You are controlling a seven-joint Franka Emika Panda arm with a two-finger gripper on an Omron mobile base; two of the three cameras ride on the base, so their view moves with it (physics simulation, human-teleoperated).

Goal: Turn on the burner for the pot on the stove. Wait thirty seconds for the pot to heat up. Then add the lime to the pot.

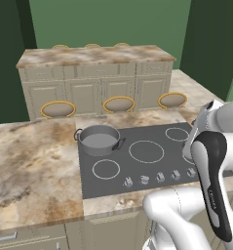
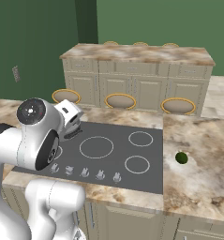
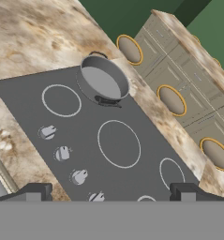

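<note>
**Open pincer above the stove, pot and lime untouched**

The pincer (image 3: 111,192) hangs over the stove (image 3: 132,117) with its jaws wide apart and nothing between them. Below it runs the row of knobs (image 3: 62,153) along the stove's front edge. The pot (image 1: 98,139) stands on the stove's rear left ring. The lime (image 2: 181,157) lies on the tabletop (image 2: 197,159), just past the stove's right edge.
</note>
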